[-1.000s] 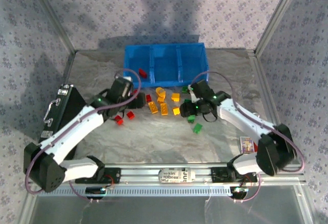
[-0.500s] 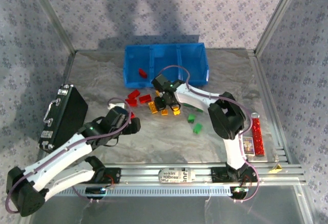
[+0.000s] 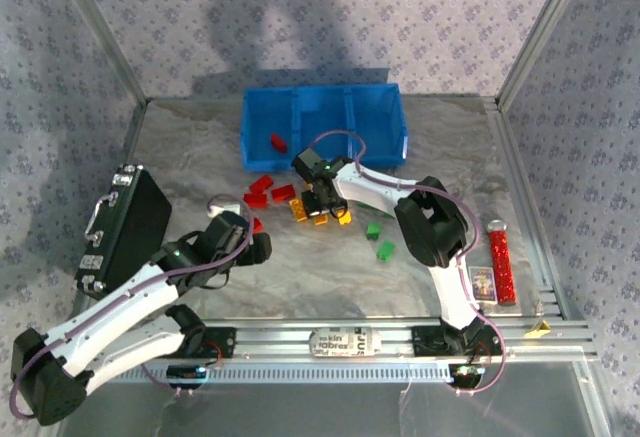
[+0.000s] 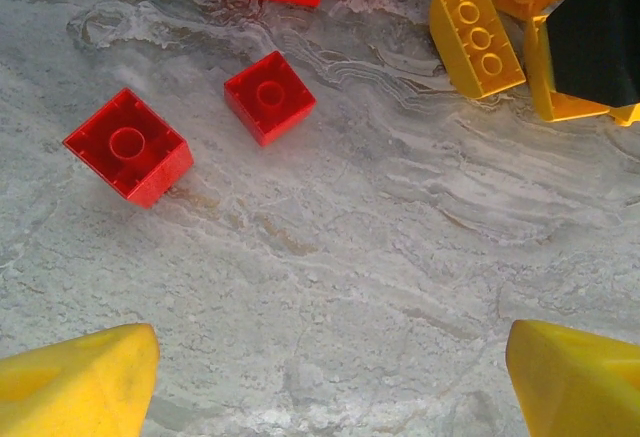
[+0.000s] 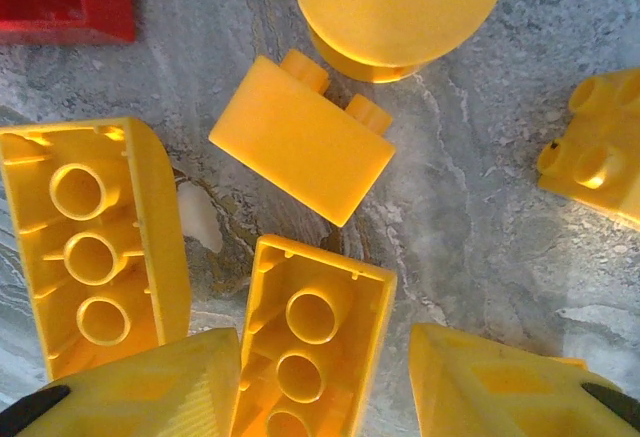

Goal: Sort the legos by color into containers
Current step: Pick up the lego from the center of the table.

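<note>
The right gripper (image 5: 322, 377) stood narrow astride an upturned yellow brick (image 5: 315, 322) at lower centre, grip unclear. The long brick (image 5: 95, 247) at left might have snagged. The left gripper (image 4: 325, 357) gaped, empty.

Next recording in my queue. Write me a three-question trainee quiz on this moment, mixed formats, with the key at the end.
1. True or false: a green brick lies in the blue bin.
2. What colour is the upturned brick between the jaws of the right end effector? A red, B orange-yellow, C green.
3. Fill in: the left end effector stands ____, with nothing between its jaws.

Key: 1 false; the bin's one piece is a red brick in the left compartment. 2 B. 3 open.
</note>
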Action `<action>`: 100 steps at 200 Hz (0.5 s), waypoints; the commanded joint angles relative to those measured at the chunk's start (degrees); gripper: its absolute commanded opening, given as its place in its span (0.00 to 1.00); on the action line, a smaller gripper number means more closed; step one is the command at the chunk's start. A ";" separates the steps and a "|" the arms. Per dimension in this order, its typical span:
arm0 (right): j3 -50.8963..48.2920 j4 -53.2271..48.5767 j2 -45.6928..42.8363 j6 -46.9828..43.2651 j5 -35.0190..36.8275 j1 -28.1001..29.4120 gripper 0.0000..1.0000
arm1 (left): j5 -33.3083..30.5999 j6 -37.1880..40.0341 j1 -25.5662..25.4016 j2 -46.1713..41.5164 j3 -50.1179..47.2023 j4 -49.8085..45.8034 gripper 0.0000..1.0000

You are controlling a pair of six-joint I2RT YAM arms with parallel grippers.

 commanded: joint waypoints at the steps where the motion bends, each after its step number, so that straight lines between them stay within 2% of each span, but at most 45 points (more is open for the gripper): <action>1: -0.89 -1.25 0.93 0.91 0.38 0.18 0.46 | -1.14 -0.57 -0.36 0.12 1.22 0.78 0.89; 50: -2.77 -0.29 0.24 1.00 -0.02 0.13 0.45 | -1.11 -0.84 -0.43 0.13 1.43 0.74 0.89; 100: -3.83 -0.71 -3.60 1.35 0.47 0.09 0.26 | -1.80 -1.09 -0.43 -0.35 1.41 0.64 0.89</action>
